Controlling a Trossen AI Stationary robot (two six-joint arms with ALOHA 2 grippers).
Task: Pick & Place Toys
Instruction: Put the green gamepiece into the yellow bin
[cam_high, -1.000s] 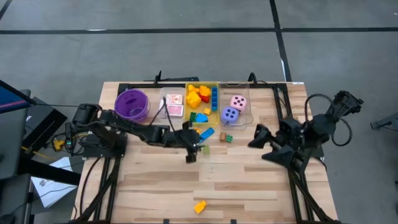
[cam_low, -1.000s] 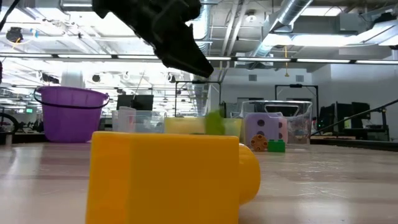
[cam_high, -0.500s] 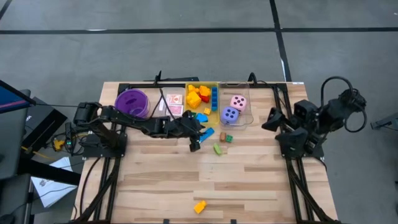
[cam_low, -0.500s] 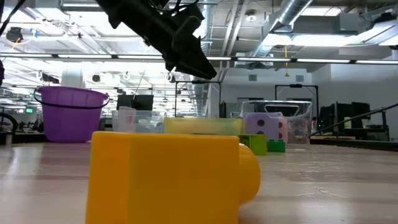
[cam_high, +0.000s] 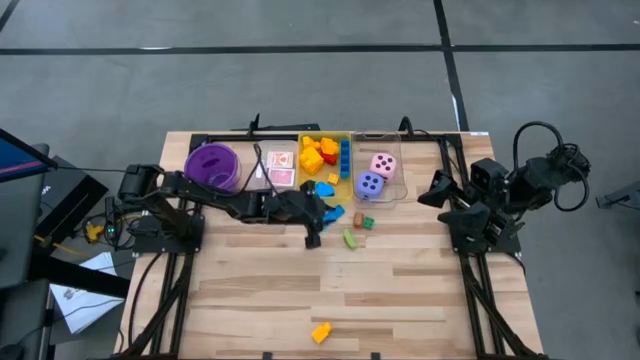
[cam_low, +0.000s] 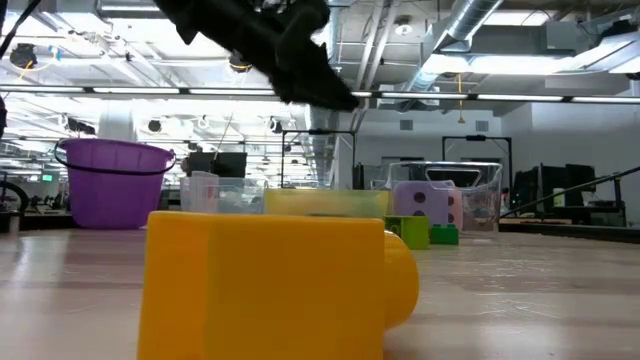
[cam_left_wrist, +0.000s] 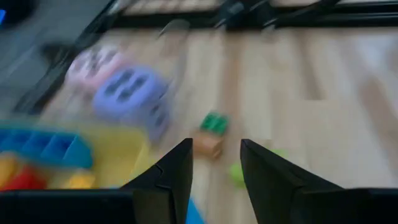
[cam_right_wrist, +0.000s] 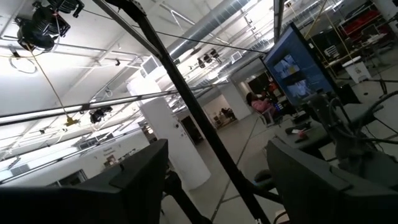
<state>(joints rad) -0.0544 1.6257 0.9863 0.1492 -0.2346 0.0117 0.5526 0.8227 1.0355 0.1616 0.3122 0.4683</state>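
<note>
**Most toys are put away, a few blocks still wait**

We see that many toys are already in their boxes. The yellow bin (cam_high: 345, 170) holds a pile of yellow, orange, red and blue blocks. The clear bin (cam_high: 396, 178) beside it holds the pink die (cam_high: 382, 163) and the purple die (cam_high: 370, 185). The playing cards (cam_high: 281, 168) lie in another clear box (cam_high: 262, 170), next to the purple bowl (cam_high: 211, 166).

Some toys are still out on the surface (cam_high: 400, 290). A blue block (cam_high: 333, 214), a green block (cam_high: 350, 238) and a little green and brown block (cam_high: 363, 221) lie just in front of the bins. One yellow block (cam_high: 321, 332) sits far from the rest, near the front edge. We think these few blocks are the job that is left.

Our left end effector (cam_high: 313, 232) hangs over the loose blocks, just beside the blue one. In the left wrist view its two fingers (cam_left_wrist: 177, 171) stand a little apart, with nothing between them. It holds nothing and touches no toy.

Our right end effector (cam_high: 432, 190) waits at the right edge of the surface, raised and pointing up into the room. Its fingers are apart and it is empty too.
</note>
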